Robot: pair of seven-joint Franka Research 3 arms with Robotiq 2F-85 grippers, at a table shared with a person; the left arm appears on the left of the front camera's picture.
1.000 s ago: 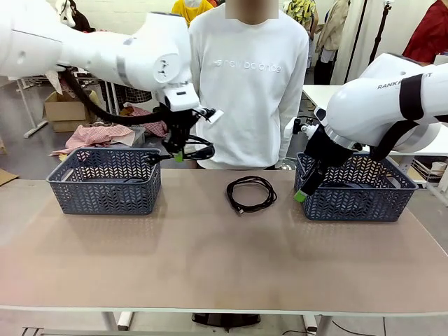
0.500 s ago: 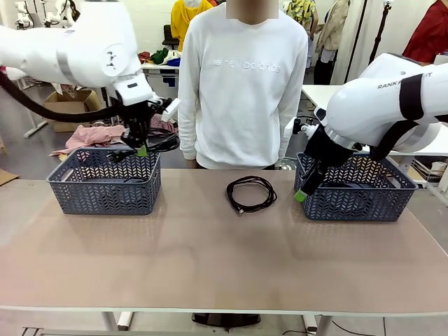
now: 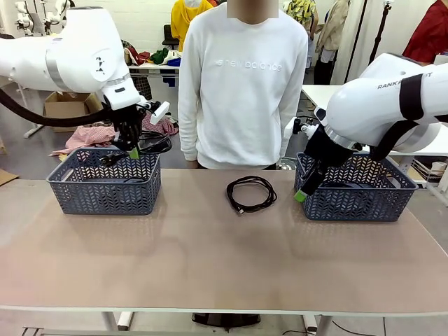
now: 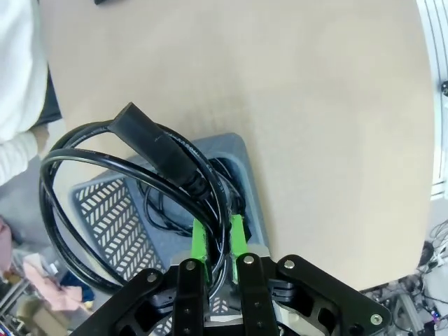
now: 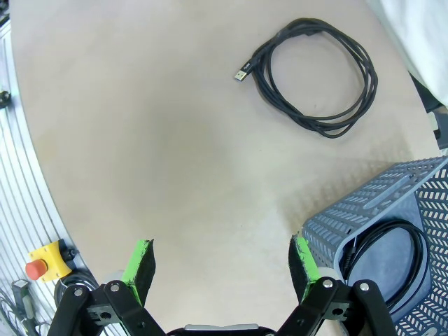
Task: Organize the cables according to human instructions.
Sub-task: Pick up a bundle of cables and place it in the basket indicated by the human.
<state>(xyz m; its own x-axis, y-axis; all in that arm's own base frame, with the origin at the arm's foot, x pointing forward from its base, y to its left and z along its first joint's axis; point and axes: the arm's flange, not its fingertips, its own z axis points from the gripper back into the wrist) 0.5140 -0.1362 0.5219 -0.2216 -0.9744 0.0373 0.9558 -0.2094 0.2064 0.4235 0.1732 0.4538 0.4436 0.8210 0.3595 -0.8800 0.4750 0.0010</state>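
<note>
Gripping a coiled cord [image 3: 155,145], the left tool [image 3: 133,151] hangs above the inside of the left basket [image 3: 105,187]. In the left wrist view the left tool's [image 4: 218,229] green pads are closed on a few strands of the cord [image 4: 152,138], and the loop fans out with its black plug on top. The near part of the loop is cut off behind the fingers. Under it the left basket [image 4: 105,218] holds more dark cable [image 4: 155,204], but I can't tell how many coils.

Right tool [image 3: 302,193] is low at the near left corner of the right basket [image 3: 357,201], visible below its arm in the front view. In the right wrist view the right tool [image 5: 220,262] is wide open and empty over bare counter [image 5: 140,140]. Right basket [image 5: 392,199] is cut off by the frame, with one coil [image 5: 388,225] partly visible inside.

One loose cord [image 3: 230,192] lies on the counter [image 3: 210,259] between the baskets, toward the far edge, touching neither. In the right wrist view this cord [image 5: 329,130] shows a small plug end.

A person [image 3: 241,84] in white stands behind the counter; their hands can't be made out.
</note>
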